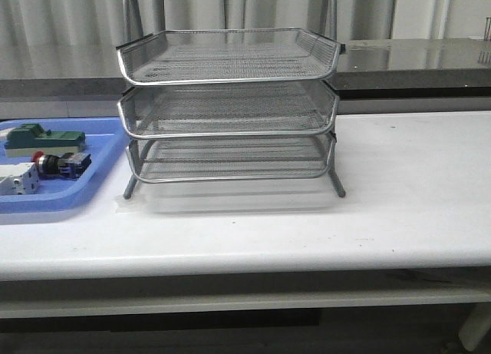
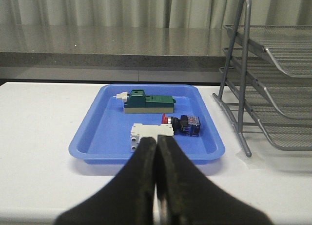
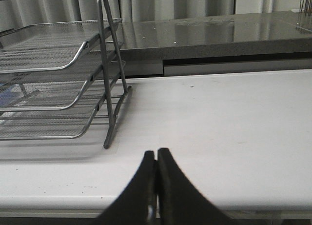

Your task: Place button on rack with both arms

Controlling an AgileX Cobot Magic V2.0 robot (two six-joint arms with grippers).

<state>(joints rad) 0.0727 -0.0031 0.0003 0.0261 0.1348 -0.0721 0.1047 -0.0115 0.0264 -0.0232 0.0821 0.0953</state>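
Centre stage in the front view stands the rack (image 1: 229,108), three silver mesh tiers stacked on a metal frame, its legs planted on the white desk (image 1: 399,193). All three tiers show nothing but bare mesh. Over at the left edge of that frame sits a blue tray (image 1: 100,170), and that is where the button (image 1: 57,164) is: lying on its side on the tray floor, red cap toward the left, dark blue block toward the right. Just behind it lies a green block (image 1: 42,138), and touching or nearly touching its red end, at the far left edge, a white block (image 1: 17,179).

From the left wrist view, the left hand (image 2: 156,142) shows at the bottom centre of the frame, its two black fingers (image 2: 141,171) pressed together tip to tip, holding nothing. It points at the blue tray, with the white block right beyond the fingertips and the button just to the right of that block, red cap against it. The rack's frame fills the right side of this picture, apart from the tray.

Switch to the right wrist view: the right hand (image 3: 156,152) sits at bottom centre, fingers (image 3: 168,186) likewise pressed together and carrying nothing, above bare white desk. The rack occupies the upper left of that frame, its nearest leg a little way off from the fingertips.
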